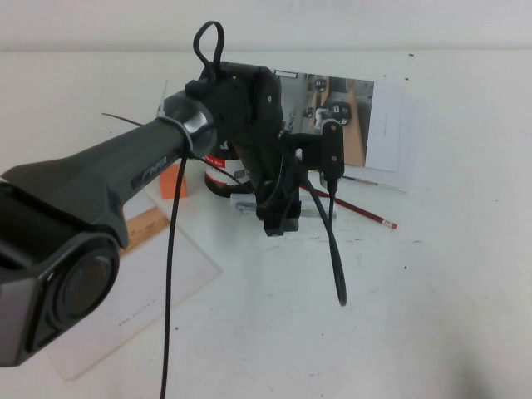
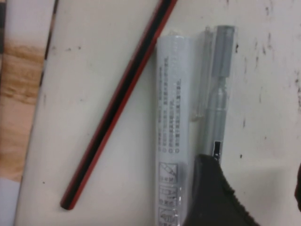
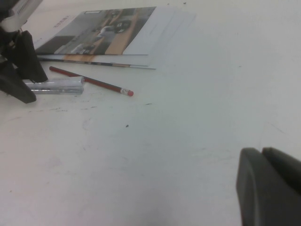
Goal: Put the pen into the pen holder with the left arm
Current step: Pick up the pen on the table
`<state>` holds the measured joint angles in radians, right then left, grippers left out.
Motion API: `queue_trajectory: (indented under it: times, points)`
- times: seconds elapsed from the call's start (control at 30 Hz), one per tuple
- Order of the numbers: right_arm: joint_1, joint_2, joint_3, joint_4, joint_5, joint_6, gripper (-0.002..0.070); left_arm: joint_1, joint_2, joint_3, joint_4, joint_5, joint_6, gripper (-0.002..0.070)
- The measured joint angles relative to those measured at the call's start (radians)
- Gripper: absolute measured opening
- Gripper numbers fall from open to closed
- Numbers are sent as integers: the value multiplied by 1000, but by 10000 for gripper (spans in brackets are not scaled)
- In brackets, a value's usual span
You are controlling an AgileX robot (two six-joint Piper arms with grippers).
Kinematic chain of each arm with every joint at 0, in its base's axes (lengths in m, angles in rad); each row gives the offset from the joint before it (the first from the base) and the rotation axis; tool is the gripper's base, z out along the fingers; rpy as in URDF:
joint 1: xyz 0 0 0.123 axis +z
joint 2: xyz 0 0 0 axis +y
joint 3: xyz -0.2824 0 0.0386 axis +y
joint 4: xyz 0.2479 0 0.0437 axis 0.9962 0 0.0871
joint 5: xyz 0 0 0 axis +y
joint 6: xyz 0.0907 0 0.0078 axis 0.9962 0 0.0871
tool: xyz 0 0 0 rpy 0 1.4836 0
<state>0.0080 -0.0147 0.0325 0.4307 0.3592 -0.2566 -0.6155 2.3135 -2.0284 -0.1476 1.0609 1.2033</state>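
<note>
Pen [image 2: 217, 101] lies flat on the worktop toward its far edge, touching a white wrapped strip [image 2: 171, 122] and near a red pencil [image 2: 117, 101]. Directly above it the left gripper [image 1: 278, 218] hangs with jaws spread wide, holding nothing; one fingertip [image 2: 214, 193] covers the pen's lower end. It looks light, stiff and smooth, likely to roll, so mid-barrel seems best. Behind the arm sits the pen holder [image 1: 218, 170]. Well off to the side, the right gripper [image 3: 269, 186] looks closed and empty.

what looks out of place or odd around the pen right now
Nothing is spilled or broken. The pen lies flat on the table, pressed against a white strip, not in the pen holder. The left gripper hangs open over it; the right gripper sits apart.
</note>
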Motion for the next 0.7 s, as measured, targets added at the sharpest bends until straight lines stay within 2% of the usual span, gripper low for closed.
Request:
queue_trajectory:
  times: [0.7]
  points:
    - [0, 0, 0, 0, 0, 0, -22, 4, 20, 0, 26, -1, 7, 331]
